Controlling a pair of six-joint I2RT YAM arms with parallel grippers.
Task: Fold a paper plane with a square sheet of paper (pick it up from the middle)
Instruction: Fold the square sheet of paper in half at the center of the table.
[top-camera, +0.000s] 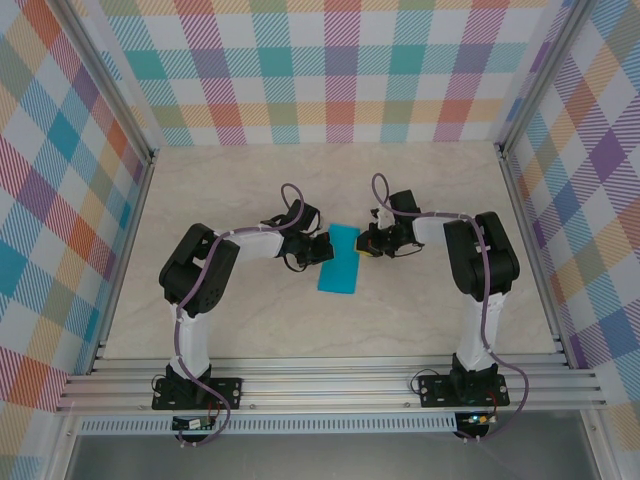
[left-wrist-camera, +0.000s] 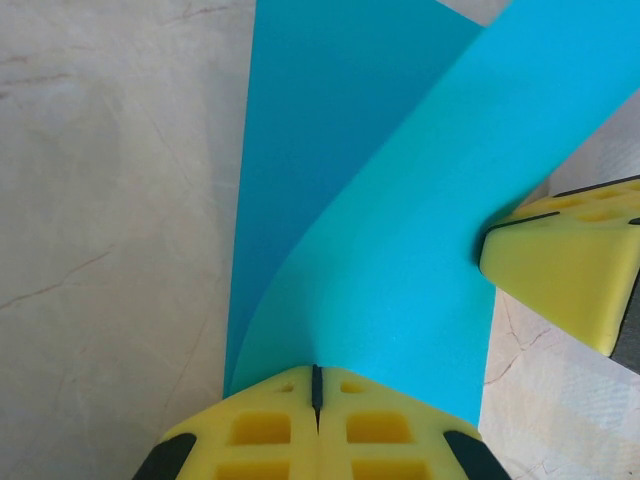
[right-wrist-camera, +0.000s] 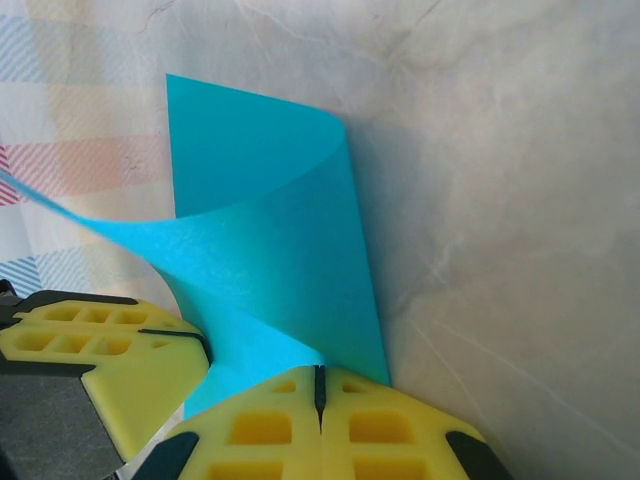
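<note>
Clamping the left hand fully shut on an edge of the square sheet of paper; clamping the right hand shut on the same sheet likewise. Revealing, in the left wrist view, one part lying flat on the pale marbled surface and another arching up toward the right hand's yellow finger. Catching, in the right wrist view, that same curl against the plaid wall. Flattening it, from the top camera, into a narrow teal rectangle sitting mid-surface between both hands, hiding the arch.
</note>
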